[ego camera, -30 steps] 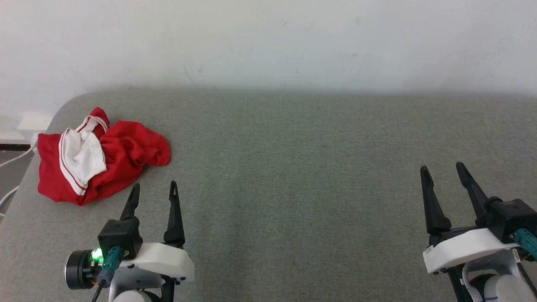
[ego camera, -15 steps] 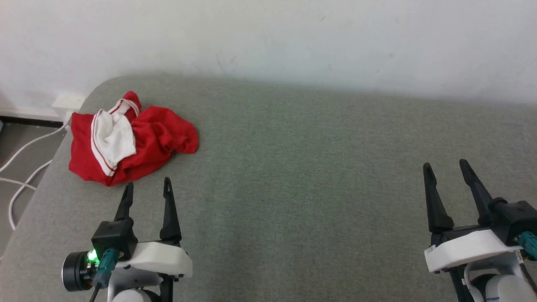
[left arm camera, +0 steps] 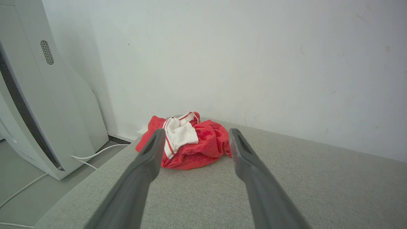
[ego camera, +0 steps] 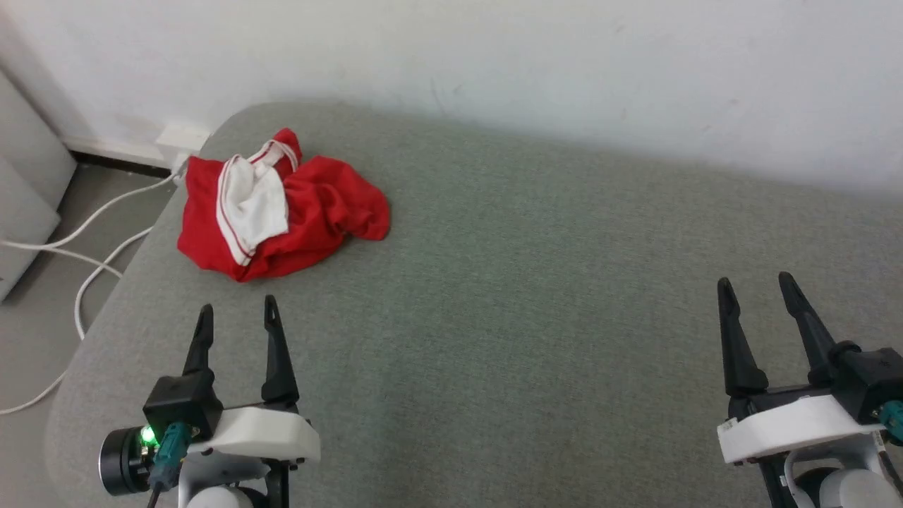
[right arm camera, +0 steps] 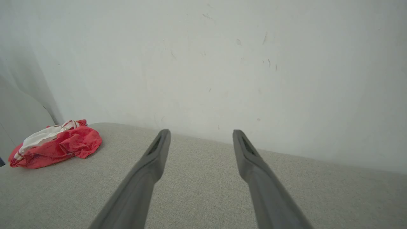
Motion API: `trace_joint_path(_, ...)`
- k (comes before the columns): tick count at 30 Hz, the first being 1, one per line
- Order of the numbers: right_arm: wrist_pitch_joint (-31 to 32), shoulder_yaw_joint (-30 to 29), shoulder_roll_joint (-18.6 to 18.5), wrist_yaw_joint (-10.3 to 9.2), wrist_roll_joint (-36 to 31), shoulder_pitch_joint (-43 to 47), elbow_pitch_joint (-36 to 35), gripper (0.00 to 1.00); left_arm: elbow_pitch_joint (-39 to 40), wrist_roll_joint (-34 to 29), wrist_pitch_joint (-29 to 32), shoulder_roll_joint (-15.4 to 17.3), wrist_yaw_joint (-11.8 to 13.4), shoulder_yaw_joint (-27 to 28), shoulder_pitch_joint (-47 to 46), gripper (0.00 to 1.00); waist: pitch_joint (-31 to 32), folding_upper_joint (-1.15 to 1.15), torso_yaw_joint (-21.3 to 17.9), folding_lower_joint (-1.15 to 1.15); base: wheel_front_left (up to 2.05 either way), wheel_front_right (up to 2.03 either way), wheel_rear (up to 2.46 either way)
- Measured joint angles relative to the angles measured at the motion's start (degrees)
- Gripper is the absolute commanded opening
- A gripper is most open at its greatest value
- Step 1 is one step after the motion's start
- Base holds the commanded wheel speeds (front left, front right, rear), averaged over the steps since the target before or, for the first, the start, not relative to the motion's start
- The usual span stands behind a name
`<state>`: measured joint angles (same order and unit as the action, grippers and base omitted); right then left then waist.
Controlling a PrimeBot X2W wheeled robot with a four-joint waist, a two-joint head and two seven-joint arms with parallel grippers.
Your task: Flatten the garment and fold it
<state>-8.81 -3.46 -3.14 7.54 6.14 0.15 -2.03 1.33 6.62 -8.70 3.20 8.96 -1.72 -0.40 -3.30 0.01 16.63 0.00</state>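
A pale wall [ego camera: 494,56] with faint scuffs runs across the 12 o'clock side of the head view. In front of it is the desk [ego camera: 508,317], covered in grey-green fabric, with a rounded corner at about 10 o'clock. In the left wrist view a tall white cabinet [left arm camera: 47,105] stands on the grey floor [ego camera: 42,296] past that corner, at 9 o'clock. The garment [ego camera: 317,212] lies in a crumpled heap on the desk near the rounded corner, at 10 o'clock in the head view. It is mostly red, and a white sleeve [ego camera: 254,201] edged with red-and-white stripes is bunched on top of it. No numerals can be made out on the heap. The left gripper [ego camera: 238,305] hovers over the desk at 7 o'clock. Its fingers are spread wide and hold nothing, and the garment is near it, ahead at roughly 12 o'clock, without touching. The right gripper [ego camera: 753,280] sits at 4 o'clock. Its fingers are equally wide and empty, and it is well apart from the garment, which lies at its 10 o'clock. White cables [ego camera: 77,314] trail over the floor at 9 o'clock. A small white socket plate [ego camera: 182,135] sits low on the wall just beyond the heap.
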Motion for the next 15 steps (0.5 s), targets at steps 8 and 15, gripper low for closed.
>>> trace_joint_path(8,-0.98,-0.12,0.01,0.0,0.44,0.13,-0.12,1.0,0.03,0.79,-1.01,0.0,0.92,-0.05,-0.01,1.0,-0.54,0.0,3.3,0.0,0.0,0.0,0.0)
trace_joint_path(15,-1.82,-0.19,0.02,0.0,0.55,0.13,-0.29,1.0,-0.05,2.34,-1.93,0.0,1.21,0.16,-0.82,1.0,-1.18,0.0,5.25,0.0,0.0,0.0,0.0)
